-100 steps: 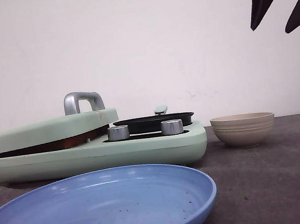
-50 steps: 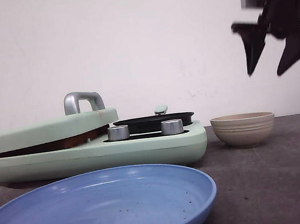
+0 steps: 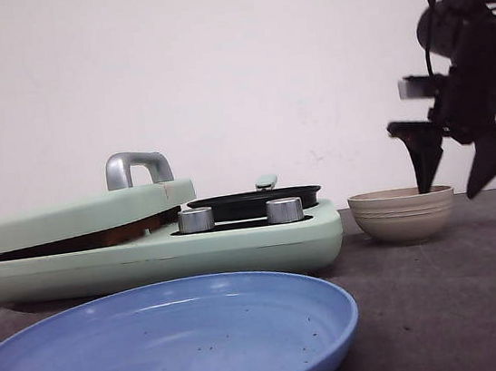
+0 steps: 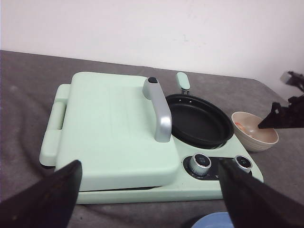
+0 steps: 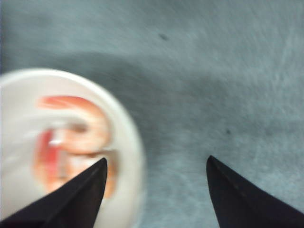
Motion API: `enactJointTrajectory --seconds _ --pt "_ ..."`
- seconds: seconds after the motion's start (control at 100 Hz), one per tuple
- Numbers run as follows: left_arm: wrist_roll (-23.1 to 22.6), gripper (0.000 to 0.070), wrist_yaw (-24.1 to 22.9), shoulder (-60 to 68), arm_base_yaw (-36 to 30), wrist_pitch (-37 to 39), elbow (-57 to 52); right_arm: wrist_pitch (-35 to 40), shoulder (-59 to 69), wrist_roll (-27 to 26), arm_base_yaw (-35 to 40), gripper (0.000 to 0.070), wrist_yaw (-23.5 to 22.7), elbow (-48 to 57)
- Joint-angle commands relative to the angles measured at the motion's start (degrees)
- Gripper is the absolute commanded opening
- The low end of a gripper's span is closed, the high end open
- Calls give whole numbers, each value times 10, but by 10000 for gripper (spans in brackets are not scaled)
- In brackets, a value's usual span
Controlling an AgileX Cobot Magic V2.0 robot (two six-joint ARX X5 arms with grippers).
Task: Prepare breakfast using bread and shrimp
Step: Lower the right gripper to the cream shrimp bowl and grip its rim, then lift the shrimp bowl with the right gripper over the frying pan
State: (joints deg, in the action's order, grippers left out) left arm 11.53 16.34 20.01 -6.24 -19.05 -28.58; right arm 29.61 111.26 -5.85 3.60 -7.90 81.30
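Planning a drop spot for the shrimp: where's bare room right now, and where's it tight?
Free: the blue plate is bare; the black pan on the green cooker is empty; grey table is open right of the plate, in front of the beige bowl. Crowded: the bowl, where the open right tool straddles the rim over the shrimp.

Low front view and both wrist views share the bowl [image 3: 403, 214].

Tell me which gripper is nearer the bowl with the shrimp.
Right. The right gripper hangs at the bowl, jaws open, one tip over the rim above the shrimp. The left gripper is on the near side of the green cooker.
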Motion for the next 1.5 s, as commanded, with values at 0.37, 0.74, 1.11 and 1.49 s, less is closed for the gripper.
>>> enactJointTrajectory --seconds 0.37,0.74,1.11,1.49 --pt "1 511 -5 1 0 7 -3 -19 49 3 -11 409 -41 13" --pt "1 511 -14 1 0 6 -3 -25 49 2 -10 0 -73 13" --pt "2 511 -14 1 0 5 -3 -23 45 -34 -9 0 -119 13" --pt "2 511 -15 1 0 5 -3 -12 -47 -40 -9 0 -125 13"
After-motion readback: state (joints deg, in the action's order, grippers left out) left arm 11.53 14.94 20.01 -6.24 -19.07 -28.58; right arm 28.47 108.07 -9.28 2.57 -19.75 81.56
